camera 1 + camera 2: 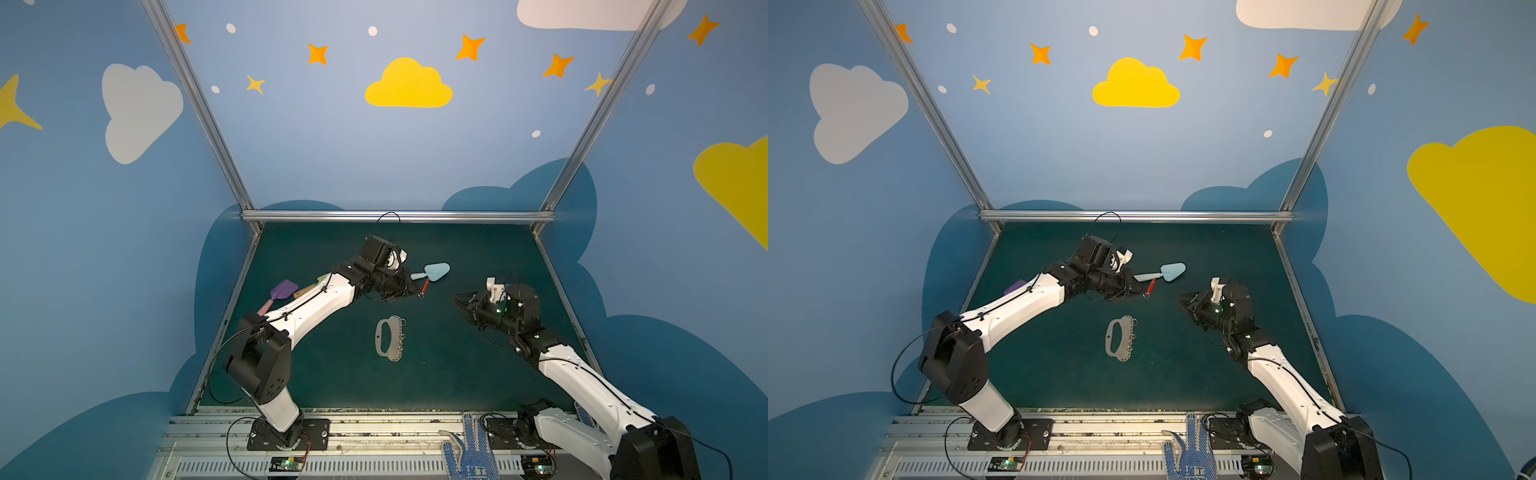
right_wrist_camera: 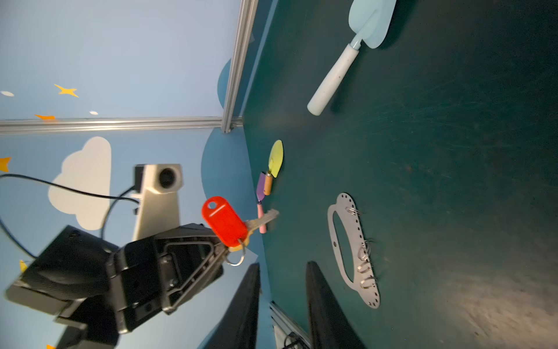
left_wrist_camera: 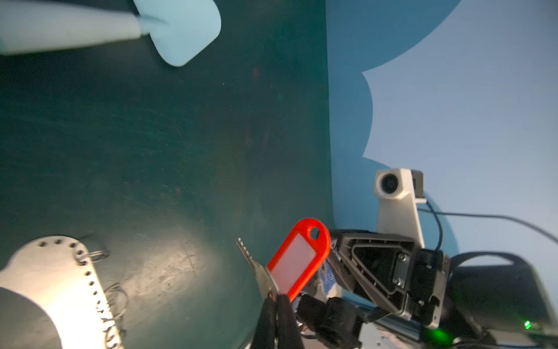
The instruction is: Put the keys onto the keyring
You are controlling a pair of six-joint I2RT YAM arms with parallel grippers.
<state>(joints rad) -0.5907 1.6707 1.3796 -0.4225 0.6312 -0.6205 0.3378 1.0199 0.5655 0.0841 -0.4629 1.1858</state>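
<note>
The keys [image 2: 224, 226] – one small silver key and a red plastic tag joined on a little split ring – looked light and rigid, but loosely linked, so the parts would likely swing and twist about the ring. The bare metal was probably slippery. The flat head of the key or the broad face of the tag seemed the safest place to pinch, leaving the split ring free for threading. The left gripper [image 2: 226, 249] was closed on the keys at the joined end, with tag and blade sticking up past its tips and the ring hanging just below. They were held in the air above the worktop [image 1: 457, 374], between its middle and its back edge, near the pale blue toy shovel [image 1: 434, 272].

The keyring [image 1: 392, 354] lay flat about the middle of the worktop, its thin rings along one edge – stiff plate, fiddly rings.

The left arm reached from the front left corner, forearm stretched out and wrist turned so the gripper pointed sideways toward the right arm. The right arm was bent, its right gripper [image 2: 283, 299] facing the keys, near but apart from them, jaws spread with nothing between.
</note>
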